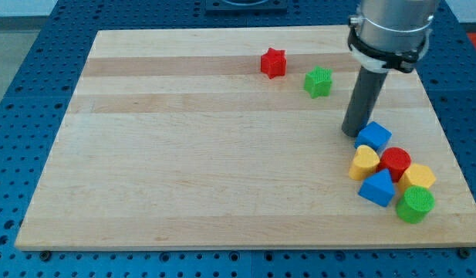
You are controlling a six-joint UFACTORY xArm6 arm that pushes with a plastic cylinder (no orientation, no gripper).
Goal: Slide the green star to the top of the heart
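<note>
The green star (319, 82) sits in the upper right of the frame on the wooden desk (183, 154), just right of and slightly below the red star (274, 62). The heart is the yellow heart (364, 163), at the left edge of a cluster in the lower right, with the blue cube (373, 137) touching or almost touching it from above, the red cylinder (395, 163) beside it, and the blue triangular block (377, 188), yellow hexagonal block (418, 177) and green cylinder (414, 204) further down. The end effector is a bare rod with nothing to clench or release; my tip (353, 133) stands on the desk just left of the blue cube, below and to the right of the green star, apart from it. To do this step well, I judge the tip should first travel round to the star's upper-left side without brushing it, then push down and to the right in a steady line. The blue cube crowds the space above the heart, so the star probably has to stop just upper left of the heart, or nudge the cube aside gently. A star tends to rotate off a rod, so contact should stay centred.
</note>
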